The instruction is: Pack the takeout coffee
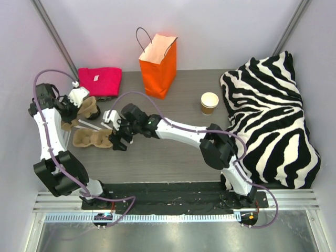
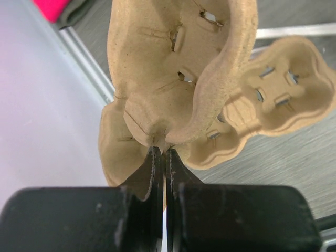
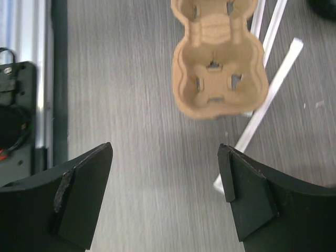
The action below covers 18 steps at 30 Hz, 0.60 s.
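The left hand (image 2: pixel 161 155) is clenched on a moulded, fibrous brown cardboard cup tray (image 2: pixel 173 79). The right hand (image 3: pixel 165 152) hangs released over the streaked grey surface (image 3: pixel 131 105). The small brown kraft-paper takeout coffee cup (image 1: pixel 209 103), white inside, stands upright beside the soft zebra-striped cushion (image 1: pixel 273 115).

Two cup trays (image 1: pixel 92 138), one coffee cup (image 1: pixel 209 103), one bag (image 1: pixel 157 65), one cloth (image 1: pixel 100 80), one cushion (image 1: pixel 273 115)

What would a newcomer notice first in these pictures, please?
Probably the zebra-striped cushion filling the right side, and the bright orange bag standing upright at the back centre. Then the left gripper, shut on a moulded cardboard tray at the far left, while the paper cup stands alone beside the cushion.
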### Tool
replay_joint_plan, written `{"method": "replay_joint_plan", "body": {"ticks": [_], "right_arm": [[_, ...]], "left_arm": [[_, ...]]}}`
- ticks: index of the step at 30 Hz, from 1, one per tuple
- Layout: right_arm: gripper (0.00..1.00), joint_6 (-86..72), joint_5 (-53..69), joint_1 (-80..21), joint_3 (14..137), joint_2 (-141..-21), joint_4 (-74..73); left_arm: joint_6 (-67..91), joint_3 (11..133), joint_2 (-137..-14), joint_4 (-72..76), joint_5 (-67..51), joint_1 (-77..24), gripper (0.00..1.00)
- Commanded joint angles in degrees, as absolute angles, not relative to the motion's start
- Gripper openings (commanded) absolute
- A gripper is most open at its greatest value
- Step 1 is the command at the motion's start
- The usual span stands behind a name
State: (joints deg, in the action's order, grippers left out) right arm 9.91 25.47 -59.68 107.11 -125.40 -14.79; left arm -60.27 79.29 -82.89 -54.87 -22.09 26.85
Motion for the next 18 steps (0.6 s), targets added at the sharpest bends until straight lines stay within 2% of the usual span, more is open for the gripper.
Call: {"method": "replay_joint_plan", "body": {"ticks": [1, 13, 16, 18], "right_arm": [[0.91, 14.85, 18.12, -63.36, 113.80, -129.54, -9.41], [0.94, 21.88, 4.31, -67.32, 125.49, -143.87, -4.84], [0.93, 23.81, 3.17, -67.76, 126.56, -146.15, -3.43], [0.88, 24.43, 2.73, -67.94, 126.82, -146.86, -2.90]], "left_arm": [[-50.72, 84.45, -84.64, -53.26, -21.36, 27.86, 0.00], [-45.62, 84.38, -85.17, -53.35, -18.63, 28.65, 0.00], [-45.53, 83.24, -84.90, -53.18, -18.55, 28.83, 0.00], [-45.35, 82.45, -84.73, -53.09, -18.54, 28.83, 0.00]]}}
